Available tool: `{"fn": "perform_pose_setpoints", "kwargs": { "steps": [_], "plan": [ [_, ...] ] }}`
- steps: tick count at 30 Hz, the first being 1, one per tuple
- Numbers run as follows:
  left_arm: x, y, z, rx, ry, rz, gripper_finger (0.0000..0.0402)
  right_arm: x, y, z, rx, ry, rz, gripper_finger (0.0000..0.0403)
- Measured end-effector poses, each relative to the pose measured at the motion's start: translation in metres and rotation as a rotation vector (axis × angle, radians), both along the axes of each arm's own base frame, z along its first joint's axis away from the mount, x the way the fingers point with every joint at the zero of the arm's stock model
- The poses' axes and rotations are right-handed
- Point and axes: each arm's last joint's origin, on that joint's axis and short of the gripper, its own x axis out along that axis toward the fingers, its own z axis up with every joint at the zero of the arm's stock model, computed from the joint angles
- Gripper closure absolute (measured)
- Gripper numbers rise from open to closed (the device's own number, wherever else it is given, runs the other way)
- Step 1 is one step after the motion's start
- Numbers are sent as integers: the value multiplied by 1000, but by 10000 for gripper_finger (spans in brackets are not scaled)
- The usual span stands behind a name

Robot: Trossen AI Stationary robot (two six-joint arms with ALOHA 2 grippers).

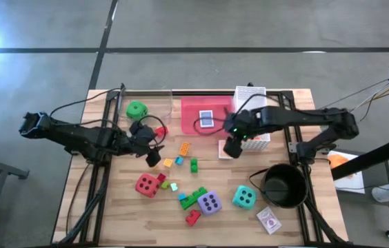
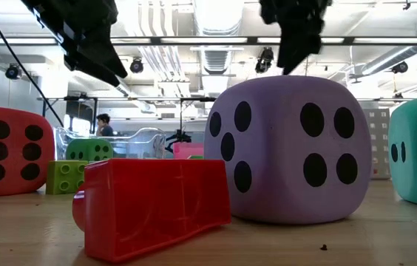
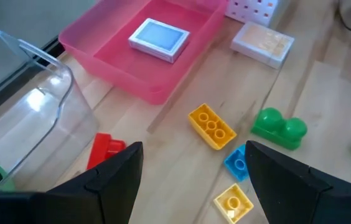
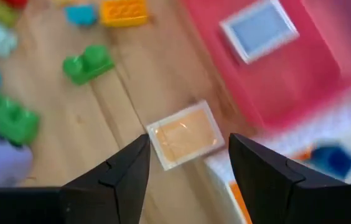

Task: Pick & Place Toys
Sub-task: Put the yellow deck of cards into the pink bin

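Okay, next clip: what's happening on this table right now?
A two-arm robot is sorting toys scattered over a wooden table. The right gripper hovers open above an orange card pack lying beside the pink tray, which already holds a blue card pack. The left gripper is open and empty above a yellow brick and other small bricks. The red die, purple die and teal die sit untouched nearer the front, and the green die sits in a clear bin.

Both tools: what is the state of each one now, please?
Left tool: open, holding nothing, above the small bricks.
Right tool: open, holding nothing, above the orange card pack.
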Motion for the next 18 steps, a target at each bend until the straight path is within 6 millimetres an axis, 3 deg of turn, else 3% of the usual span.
{"fn": "perform_pose_setpoints", "kwargs": {
  "steps": [6, 9, 12, 18],
  "plan": [
    [0, -1, 0, 3, 5, -9, 117, 30, 4, -29, -71, 160, 302, 190],
    [-1, -1, 0, 1, 9, -11, 117, 40, 5, -48, -46, 231, 365, 190],
    [-1, -1, -1, 2, 11, -13, 117, 47, 5, -60, -28, 277, 388, 190],
    [-1, -1, -1, 6, 18, -20, 117, 51, 7, -82, -40, 402, 661, 190]
  ]
}}
